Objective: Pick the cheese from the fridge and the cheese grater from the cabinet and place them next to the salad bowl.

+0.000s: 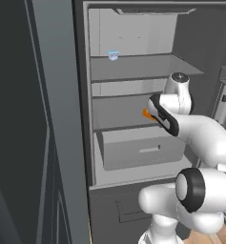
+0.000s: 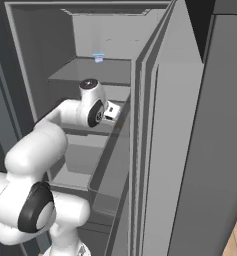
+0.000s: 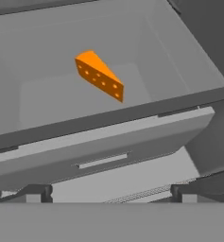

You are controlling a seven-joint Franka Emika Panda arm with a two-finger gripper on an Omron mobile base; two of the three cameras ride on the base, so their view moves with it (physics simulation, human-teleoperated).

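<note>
The fridge [image 1: 128, 71] stands open, with a light grey interior and flat shelves. The cheese [image 3: 100, 75], a small orange wedge with holes, lies on the middle shelf above the pale drawer [image 3: 108, 151]. In the left base view a sliver of the cheese [image 1: 146, 113] peeks out beside my gripper. My gripper [image 3: 112, 194] is open, its dark fingertips [image 3: 38, 193] set wide apart with nothing between them. It hovers in front of the drawer, short of the cheese. The cheese grater, the cabinet and the salad bowl are out of view.
A small blue-and-white container [image 1: 113, 55] sits on the upper shelf. The fridge door [image 1: 52, 119] hangs open at the right of the left base view. In the right base view the fridge's open door [image 2: 180, 150] stands close beside my arm.
</note>
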